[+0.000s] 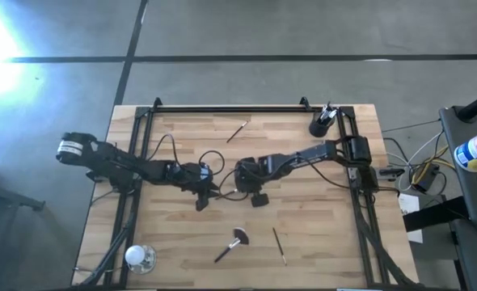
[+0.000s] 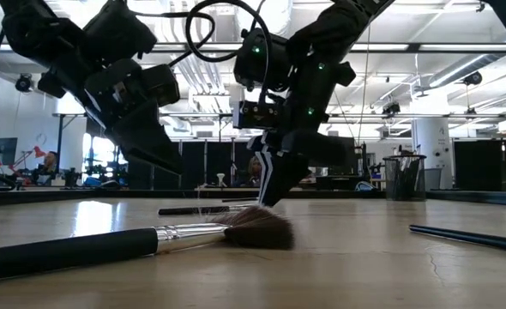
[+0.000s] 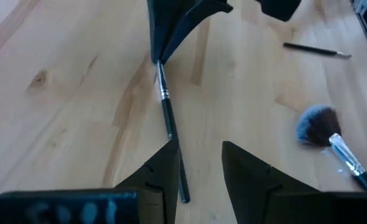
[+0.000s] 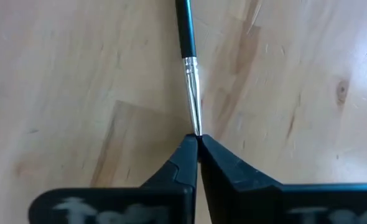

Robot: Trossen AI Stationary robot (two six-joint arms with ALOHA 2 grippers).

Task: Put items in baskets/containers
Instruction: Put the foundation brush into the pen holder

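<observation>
My left pincer (image 1: pixel 200 204) hangs low over the middle of the surface (image 1: pixel 303 242) with its fingers spread and nothing between them, the handle end of a slim brush (image 3: pixel 168 118) lying just under it. My right pincer (image 4: pixel 198 142) is pressed together on that brush's bristle tip, the brush flat on the wood between the two, so the step in hand is the pick-up. Next, I judge, I must lift without the thin tip slipping and carry it to the dark cup (image 1: pixel 318 127) at the far right corner, where a brush already stands; the fan brush (image 1: pixel 231 245) and others wait.
</observation>
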